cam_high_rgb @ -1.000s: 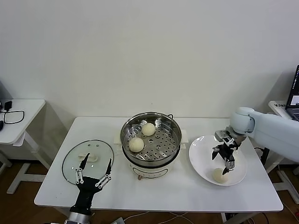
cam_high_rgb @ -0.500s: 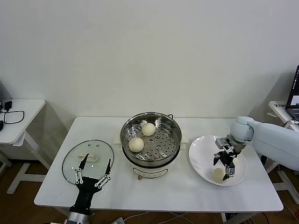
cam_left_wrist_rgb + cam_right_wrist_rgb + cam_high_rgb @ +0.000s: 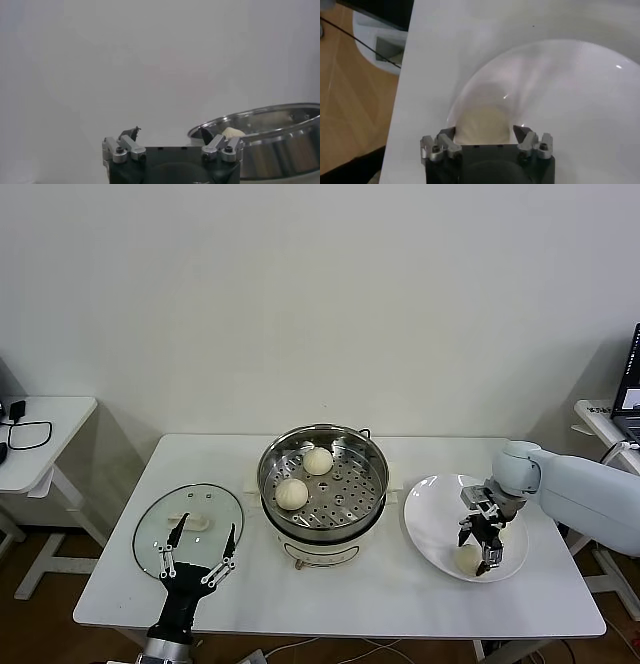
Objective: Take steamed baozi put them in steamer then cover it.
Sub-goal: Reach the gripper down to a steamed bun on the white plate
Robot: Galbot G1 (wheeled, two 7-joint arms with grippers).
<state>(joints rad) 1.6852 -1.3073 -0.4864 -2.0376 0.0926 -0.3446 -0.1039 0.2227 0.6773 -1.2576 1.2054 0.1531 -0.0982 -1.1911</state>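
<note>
Two steamed baozi lie in the shiny steamer on its white base. A third baozi rests on the white plate. My right gripper is down over it, open, one finger at each side of the bun and very close to it. The glass cover lies flat on the table at the left. My left gripper hangs open just in front of the cover, empty. From the left wrist the steamer and one baozi show.
The white table's front edge lies nearer to me than my right gripper. A small side table with cables stands at the far left. A laptop sits on a stand at the far right.
My right gripper has come down onto the plate and settled around the baozi, its fingers drawing in toward the bun. The left arm has stayed still.
</note>
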